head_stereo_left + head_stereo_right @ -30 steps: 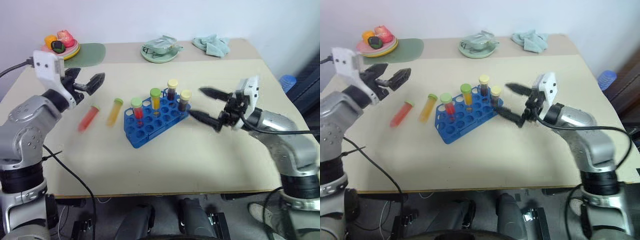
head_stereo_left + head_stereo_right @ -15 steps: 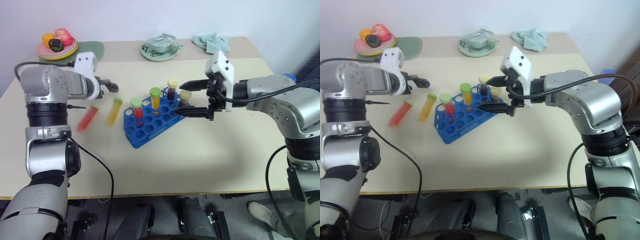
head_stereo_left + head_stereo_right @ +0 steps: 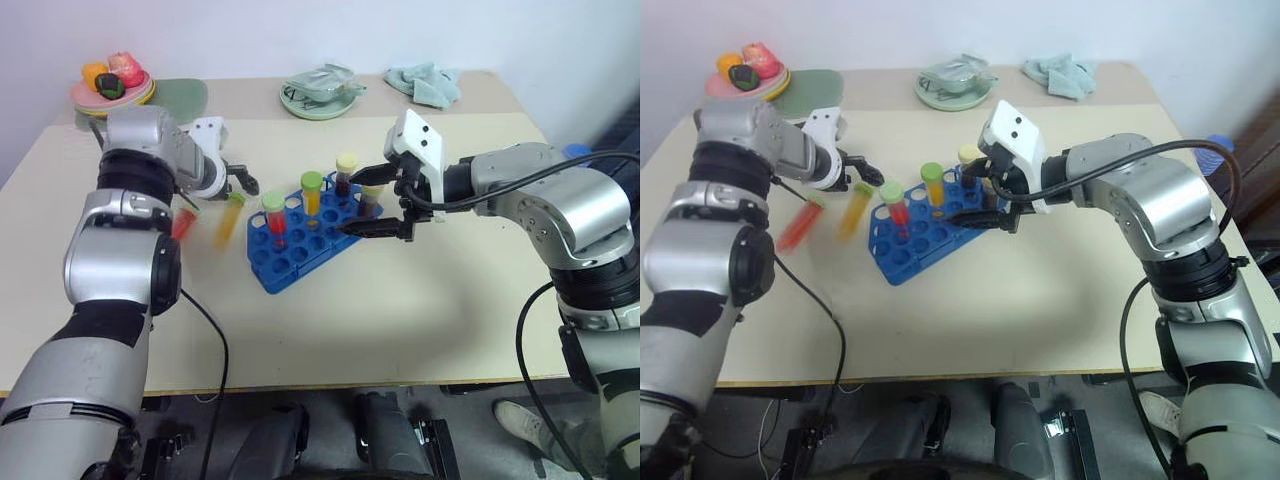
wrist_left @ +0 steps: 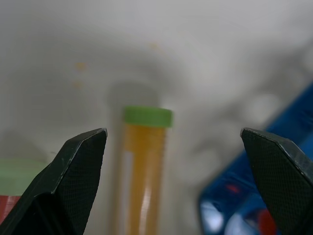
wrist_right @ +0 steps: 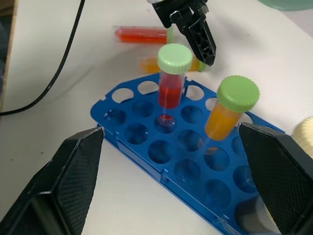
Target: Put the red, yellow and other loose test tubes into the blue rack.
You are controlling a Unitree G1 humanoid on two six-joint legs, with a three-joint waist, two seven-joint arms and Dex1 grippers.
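Observation:
The blue rack (image 3: 300,255) lies slanted mid-table with several capped tubes standing in it. Two loose test tubes lie to its left: a red one (image 3: 183,224) and an orange-yellow one (image 3: 229,218) with a green cap. My left gripper (image 3: 235,183) is open and points down over the yellow tube's cap end. In the left wrist view, that tube (image 4: 144,171) lies between the spread fingers and below them, untouched. My right gripper (image 3: 347,203) is open and empty, hovering over the rack's right end beside the dark tubes. The rack (image 5: 161,156) spreads under it.
At the table's back stand a plate of toy food (image 3: 110,90) on a green mat (image 3: 182,97), a green dish (image 3: 322,97) and a crumpled cloth (image 3: 425,85). A black cable (image 5: 49,73) trails over the table's left side.
My left arm has swung forward and down, bringing its open gripper from the table's left over the yellow tube. My right gripper has moved left and now hovers over the rack's right end.

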